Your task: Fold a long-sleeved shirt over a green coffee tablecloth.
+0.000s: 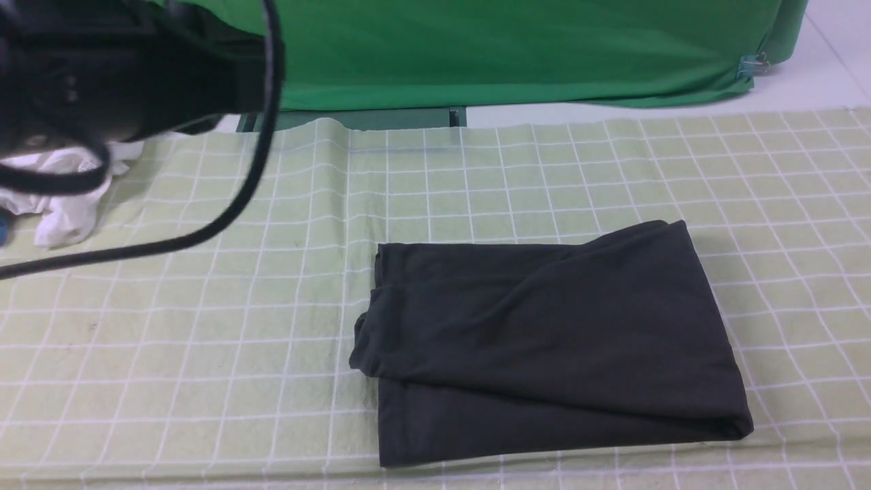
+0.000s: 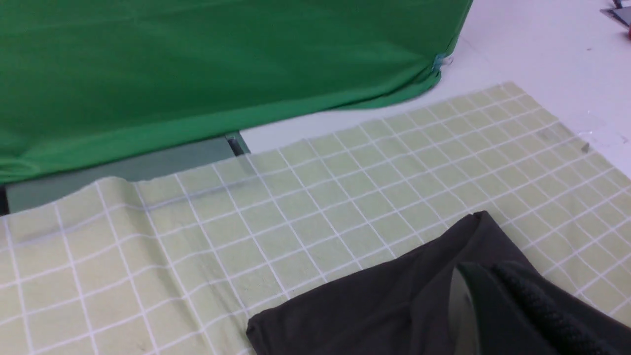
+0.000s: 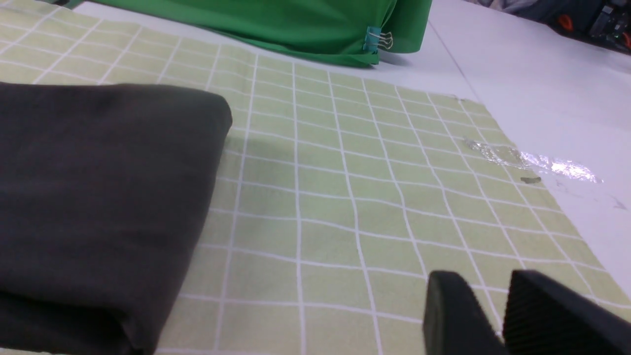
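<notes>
A: Item count, please. How many garments are on the tabletop (image 3: 542, 98)?

B: Two. One long-sleeved shirt (image 1: 544, 340), dark charcoal, folded into a rough rectangle of several layers. One white garment (image 1: 64, 197), crumpled, at the far left edge in the front view, well apart from the shirt.

A: Location of the shirt?

B: It lies flat on the green coffee tablecloth (image 1: 204, 327), right of centre and toward the near edge. One tablecloth only: pale yellow-green with a white grid, with a raised crease running front to back just left of the shirt.

A: Other cloths?

B: One plain bright green fabric (image 1: 510, 54) hanging behind the tablecloth, held at its right corner by one binder clip (image 3: 377, 39). One patch of clear tape (image 3: 532, 162) sits at the tablecloth's right edge on the white surface.

A: State of the left end effector (image 2: 498, 315)?

B: Closed, jaws together, nothing between them. In its wrist view it shows in front of the shirt's far corner; it does not touch the cloth. The left arm (image 1: 116, 75) and one black cable (image 1: 224, 211) fill the upper left of the front view.

A: The right end effector (image 3: 503, 315)?

B: Narrow gap between the two fingers, holding nothing. It sits over bare tablecloth, beside the shirt's right fold and apart from it.
</notes>
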Controlling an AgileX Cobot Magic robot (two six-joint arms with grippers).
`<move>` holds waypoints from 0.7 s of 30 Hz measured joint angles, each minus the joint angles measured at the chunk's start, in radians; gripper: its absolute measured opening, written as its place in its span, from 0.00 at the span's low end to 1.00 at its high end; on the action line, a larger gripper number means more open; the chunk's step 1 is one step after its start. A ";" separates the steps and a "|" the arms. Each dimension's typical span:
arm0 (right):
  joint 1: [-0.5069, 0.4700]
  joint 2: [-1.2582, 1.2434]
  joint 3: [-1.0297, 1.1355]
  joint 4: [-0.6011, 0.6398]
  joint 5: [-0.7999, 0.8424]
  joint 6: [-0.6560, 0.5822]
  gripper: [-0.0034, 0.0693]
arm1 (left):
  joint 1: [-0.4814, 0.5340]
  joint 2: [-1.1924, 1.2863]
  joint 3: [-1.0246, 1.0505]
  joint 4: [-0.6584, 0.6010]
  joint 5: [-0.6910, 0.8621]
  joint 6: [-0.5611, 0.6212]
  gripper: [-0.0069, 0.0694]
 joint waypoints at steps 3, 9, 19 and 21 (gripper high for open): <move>0.000 0.000 0.000 -0.001 -0.001 0.000 0.30 | 0.000 -0.088 0.000 0.017 0.042 -0.001 0.11; 0.000 0.000 0.000 -0.001 -0.001 0.001 0.31 | 0.000 -0.289 0.117 -0.038 0.052 -0.003 0.11; 0.000 0.000 0.000 -0.001 -0.001 0.001 0.36 | 0.000 -0.514 0.533 -0.109 -0.405 0.019 0.11; 0.000 0.000 0.000 -0.001 -0.001 0.001 0.37 | 0.000 -0.525 0.556 -0.109 -0.447 0.019 0.11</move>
